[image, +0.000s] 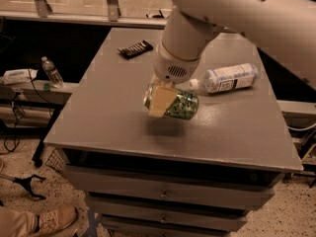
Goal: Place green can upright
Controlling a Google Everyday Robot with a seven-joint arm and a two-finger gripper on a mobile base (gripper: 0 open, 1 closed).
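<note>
The green can (180, 104), mottled green and white with silver rims, is held lying on its side a little above the grey table top (113, 102), with its shadow beneath it. My gripper (165, 98) hangs from the big white arm and is shut on the can. One tan finger (160, 100) crosses the can's near side; the other finger is hidden behind it.
A clear plastic bottle with a white label (228, 78) lies on its side at the right rear of the table. A dark flat packet (135, 48) lies at the back left. A small water bottle (51, 72) stands on a low shelf to the left. Drawers run below the table's front edge.
</note>
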